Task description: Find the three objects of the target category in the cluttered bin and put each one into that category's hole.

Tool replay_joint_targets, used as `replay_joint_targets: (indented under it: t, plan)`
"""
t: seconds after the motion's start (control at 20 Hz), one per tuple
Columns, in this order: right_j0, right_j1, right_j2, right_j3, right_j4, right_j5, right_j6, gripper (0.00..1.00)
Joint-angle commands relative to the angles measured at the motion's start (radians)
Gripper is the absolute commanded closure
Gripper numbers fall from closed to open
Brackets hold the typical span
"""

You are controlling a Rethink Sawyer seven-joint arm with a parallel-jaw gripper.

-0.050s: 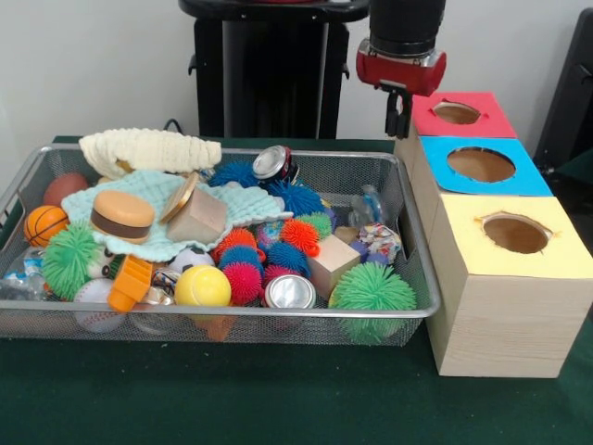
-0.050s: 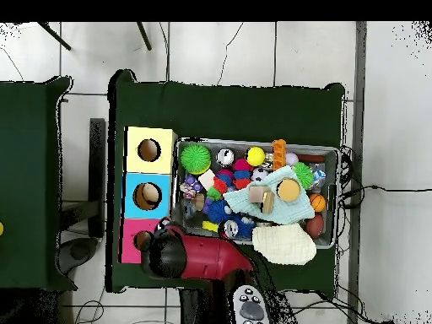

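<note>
A wire bin (image 1: 414, 243) holds a heap of toys: spiky balls such as a large green one (image 1: 372, 289), two drink cans (image 1: 274, 163) (image 1: 290, 291), wooden blocks (image 1: 333, 262), small sport balls (image 1: 44, 223), a toy burger (image 1: 121, 214) and cloths. To its right stands a wooden box with a red hole (image 1: 456, 112), a blue hole (image 1: 481, 164) and a yellow hole (image 1: 515, 232). My gripper (image 1: 399, 116) hangs beside the red hole, past the bin's far right corner, shut with nothing visible in it. In the overhead view the arm (image 2: 198, 257) covers the gripper next to the pink hole (image 2: 142, 240).
A cream knitted cloth (image 1: 148, 148) drapes over the bin's far left rim. A mint cloth (image 1: 167, 199) covers part of the heap. Overhead, something tan shows inside the blue hole (image 2: 150, 196). Green table cloth (image 1: 278, 399) lies in front of the bin.
</note>
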Motion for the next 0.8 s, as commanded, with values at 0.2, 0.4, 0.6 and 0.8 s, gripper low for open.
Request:
replay_joint_targets:
  t: [0.2,0.4,0.6,0.8]
  plan:
    - [0.105,0.016,-0.049,-0.095,0.11,0.153,0.231,1.0]
    - [0.155,0.035,-0.096,-0.135,0.133,0.173,0.241,1.0]
    - [0.162,0.127,-0.099,-0.14,0.154,0.041,0.222,1.0]
    - [0.133,0.21,-0.065,-0.118,0.166,-0.109,0.213,1.0]
